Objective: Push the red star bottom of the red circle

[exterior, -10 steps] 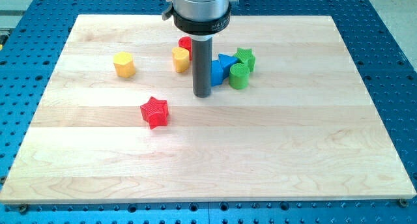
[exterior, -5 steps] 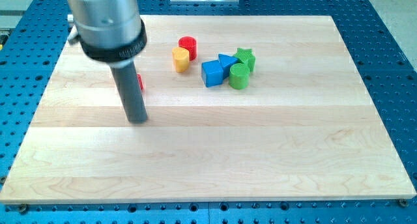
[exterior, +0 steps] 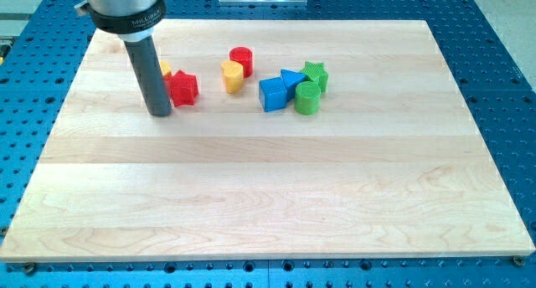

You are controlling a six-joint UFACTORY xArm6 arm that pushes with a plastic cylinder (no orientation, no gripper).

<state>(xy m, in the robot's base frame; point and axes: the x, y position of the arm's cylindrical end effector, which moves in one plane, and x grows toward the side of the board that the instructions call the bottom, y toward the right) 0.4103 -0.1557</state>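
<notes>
The red star (exterior: 183, 88) lies on the wooden board (exterior: 268, 187) at the upper left, to the view's left and a little below the red circle (exterior: 241, 59). My tip (exterior: 159, 113) stands just left of and below the star, touching or nearly touching its left side. The rod hides most of a yellow block (exterior: 166, 69) behind it, which sits against the star's upper left.
A yellow block (exterior: 232, 76) sits just below-left of the red circle. To the right is a cluster: blue cube (exterior: 272, 95), blue triangle (exterior: 292, 79), green star (exterior: 315, 73), green cylinder (exterior: 306, 97).
My tip swept from the board's middle to the left, then up. The red star moved up and a little left, from the lower left area to beside the left yellow block.
</notes>
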